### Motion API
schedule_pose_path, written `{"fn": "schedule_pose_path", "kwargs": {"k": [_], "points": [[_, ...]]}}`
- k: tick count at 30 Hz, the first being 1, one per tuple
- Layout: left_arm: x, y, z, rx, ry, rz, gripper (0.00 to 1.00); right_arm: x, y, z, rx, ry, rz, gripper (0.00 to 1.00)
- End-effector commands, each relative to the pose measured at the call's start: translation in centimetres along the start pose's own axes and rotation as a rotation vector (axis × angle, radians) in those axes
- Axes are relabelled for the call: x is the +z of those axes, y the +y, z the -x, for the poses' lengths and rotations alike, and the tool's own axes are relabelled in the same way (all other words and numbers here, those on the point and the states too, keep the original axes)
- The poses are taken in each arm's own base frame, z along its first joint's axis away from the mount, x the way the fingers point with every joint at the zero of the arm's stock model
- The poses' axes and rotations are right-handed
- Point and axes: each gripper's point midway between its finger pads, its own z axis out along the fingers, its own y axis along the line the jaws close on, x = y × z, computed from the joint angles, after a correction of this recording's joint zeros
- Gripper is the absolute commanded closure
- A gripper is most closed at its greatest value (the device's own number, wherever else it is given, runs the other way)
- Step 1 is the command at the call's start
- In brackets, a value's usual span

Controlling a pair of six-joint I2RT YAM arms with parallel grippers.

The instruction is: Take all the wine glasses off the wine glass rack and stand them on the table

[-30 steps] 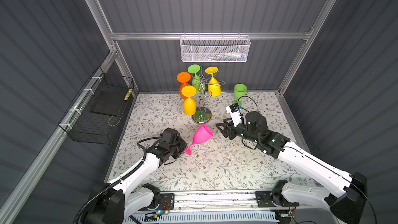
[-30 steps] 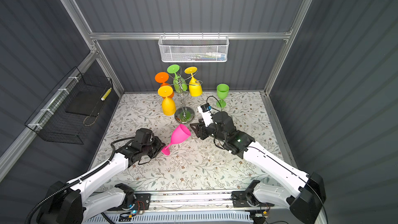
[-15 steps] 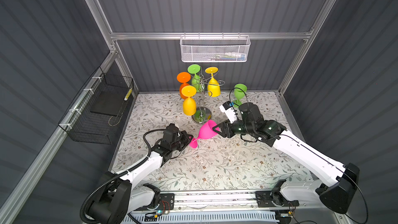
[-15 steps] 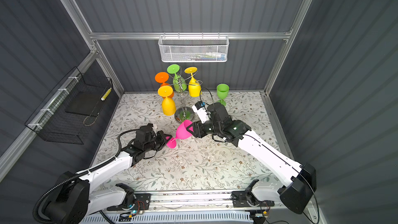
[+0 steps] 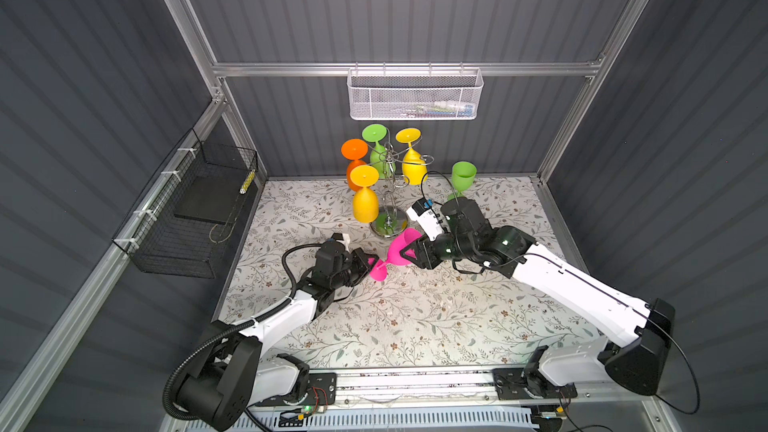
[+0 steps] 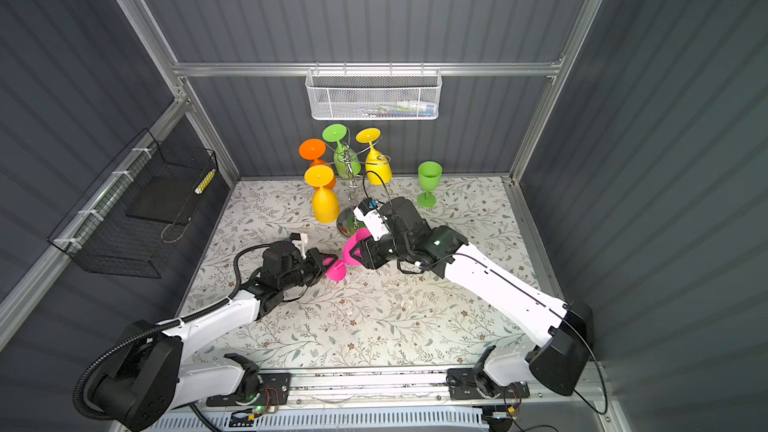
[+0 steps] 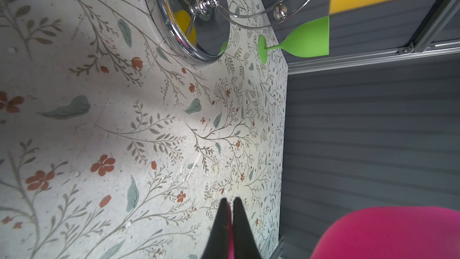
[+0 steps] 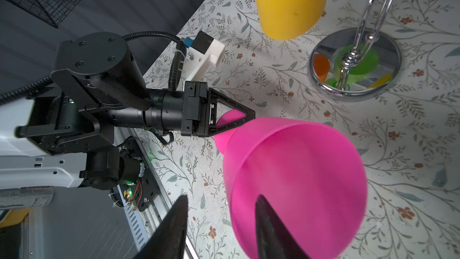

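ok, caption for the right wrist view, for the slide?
Left gripper pinches the pink glass by its stem; right gripper, open, brackets its bowl's edge.

You brought the right gripper (image 5: 408,253) across to the bowl of the pink glass (image 5: 397,247), narrowing its jaws. Your left gripper (image 5: 372,262) shifted the glass toward it.

A white mesh basket (image 5: 415,97) hangs at the back (black wire basket (image 5: 178,243) at left).
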Motion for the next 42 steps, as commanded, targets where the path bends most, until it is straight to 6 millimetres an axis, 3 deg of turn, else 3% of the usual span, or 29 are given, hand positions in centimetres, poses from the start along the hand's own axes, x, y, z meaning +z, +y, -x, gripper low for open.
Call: {"fn": "schedule_pose_path", "kwargs": {"k": [1, 11, 15, 17, 21, 23, 25, 26, 35, 42], "points": [[-0.4, -0.5, -0.1, 0.015, 0.003, -0.037, 1.00, 0.0, 0.0, 0.4, -0.033, 0.003, -0.030, 0.59], [-0.8, -0.6, -0.1, 0.007, -0.012, -0.042, 1.00, 1.2, 0.9, 0.0, -0.042, 0.029, -0.006, 0.82], [-1.0, -0.7, -0.1, 0.009, -0.011, -0.041, 0.98, 1.3, 0.8, 0.0, -0.042, 0.030, -0.011, 1.00], [-1.1, -0.7, -0.1, 0.010, -0.009, -0.036, 0.81, 1.0, 0.6, 0.1, -0.042, 0.025, -0.026, 1.00], [-1.6, -0.6, -0.2, -0.002, -0.006, -0.007, 0.29, 0.6, -0.2, -0.5, -0.050, 0.052, -0.072, 1.00], [-1.9, -0.8, -0.1, -0.005, -0.003, 0.009, 0.16, 0.2, -1.2, -0.9, -0.052, 0.061, -0.120, 1.00], [-2.4, -1.1, -0.1, 0.002, -0.004, 0.017, 0.02, -0.3, -2.6, -1.2, -0.051, 0.076, -0.181, 1.00], [-2.8, -1.1, -0.1, 0.004, -0.008, 0.024, 0.00, -0.6, -3.7, -1.5, -0.042, 0.088, -0.216, 1.00], [-5.5, -1.0, 0.0, 0.092, -0.039, 0.095, 0.00, -4.7, -13.4, -1.2, 0.121, 0.062, -0.487, 1.00], [-5.1, -1.4, -0.2, 0.148, -0.012, 0.087, 0.00, -8.5, -23.0, 1.3, 0.295, -0.004, -0.670, 1.00]]}}
